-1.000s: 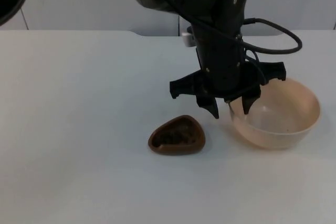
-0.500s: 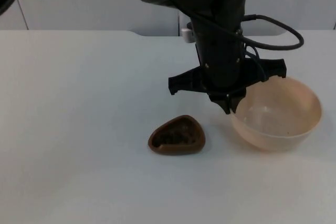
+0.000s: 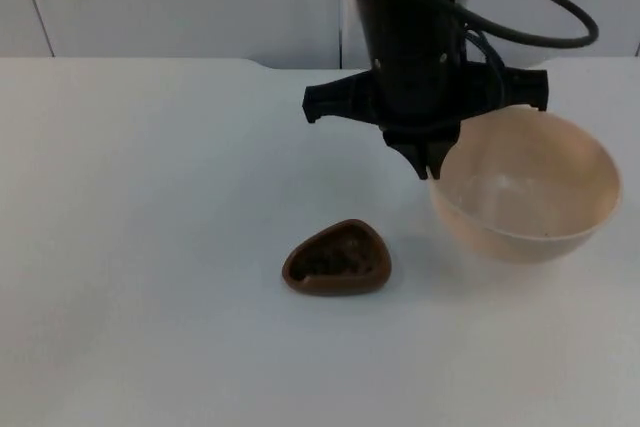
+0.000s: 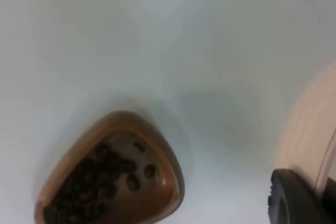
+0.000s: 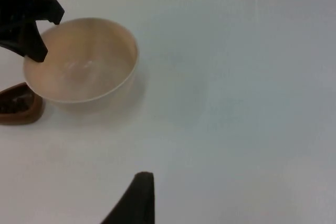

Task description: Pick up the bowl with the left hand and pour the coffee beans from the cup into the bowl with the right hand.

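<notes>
Change: bowl (image 3: pixel 525 187) up off the table (image 3: pixel 150 197) now, a second ago sitting flat with the left gripper (image 3: pixel 428 162) spread wide over its near rim, half a second ago fingers pinched in on that rim. Sits higher in the top view than it did, so lifted, looks like.
Meaning for the task: first half pretty much done, bowl in the left hand. Pour not yet started.
Left arm pose: reaching far across from its own side, wrist pointing straight down, fingers clamped on the bowl's rim on the side nearest the cup (image 3: pixel 337 259). From the left wrist view, one fingertip (image 4: pixel 294 200) right against the bowl wall (image 4: pixel 307 129).
Bowl: pale peach, empty, hanging level or close to it, right of the cup and a little behind it.
Cup: brown, squat, coffee beans (image 4: pixel 97 179) inside, upright on the table, untouched.
Right gripper: waiting well off to the side, looking across the table at bowl (image 5: pixel 81 64) and cup (image 5: pixel 18 109). One fingertip (image 5: pixel 137 198) showing, but it's open.
Next up, probably: right arm coming in for the cup.
</notes>
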Tool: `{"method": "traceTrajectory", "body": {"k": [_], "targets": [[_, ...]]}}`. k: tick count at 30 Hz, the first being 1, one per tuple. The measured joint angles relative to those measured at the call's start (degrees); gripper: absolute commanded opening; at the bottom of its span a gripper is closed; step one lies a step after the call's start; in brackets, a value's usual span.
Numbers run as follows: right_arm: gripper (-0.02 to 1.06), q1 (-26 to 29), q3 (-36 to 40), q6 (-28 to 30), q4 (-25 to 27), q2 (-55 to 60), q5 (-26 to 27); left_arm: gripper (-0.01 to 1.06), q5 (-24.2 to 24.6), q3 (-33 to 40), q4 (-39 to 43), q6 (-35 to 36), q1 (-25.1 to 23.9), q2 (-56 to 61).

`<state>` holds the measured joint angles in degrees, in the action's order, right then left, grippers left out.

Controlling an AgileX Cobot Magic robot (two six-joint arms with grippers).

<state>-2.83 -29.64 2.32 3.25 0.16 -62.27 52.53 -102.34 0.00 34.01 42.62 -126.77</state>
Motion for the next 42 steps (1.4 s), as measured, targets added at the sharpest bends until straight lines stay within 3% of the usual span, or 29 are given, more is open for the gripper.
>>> {"method": "traceTrajectory", "body": {"k": [10, 27, 38, 42], "targets": [[1.05, 0.0, 0.0, 0.0, 0.0, 0.0, 0.0, 0.0, 5.5, 0.0, -5.0, -8.0, -1.8, 0.5], [1.05, 0.0, 0.0, 0.0, 0.0, 0.0, 0.0, 0.0, 5.7, 2.5, -7.9, -15.3, -2.9, 6.2], [1.05, 0.0, 0.0, 0.0, 0.0, 0.0, 0.0, 0.0, -1.3, 22.2, -14.9, -21.0, -9.9, 17.3], [1.05, 0.0, 0.0, 0.0, 0.0, 0.0, 0.0, 0.0, -4.7, 32.5, -15.3, -21.7, -13.9, 26.9]]}}
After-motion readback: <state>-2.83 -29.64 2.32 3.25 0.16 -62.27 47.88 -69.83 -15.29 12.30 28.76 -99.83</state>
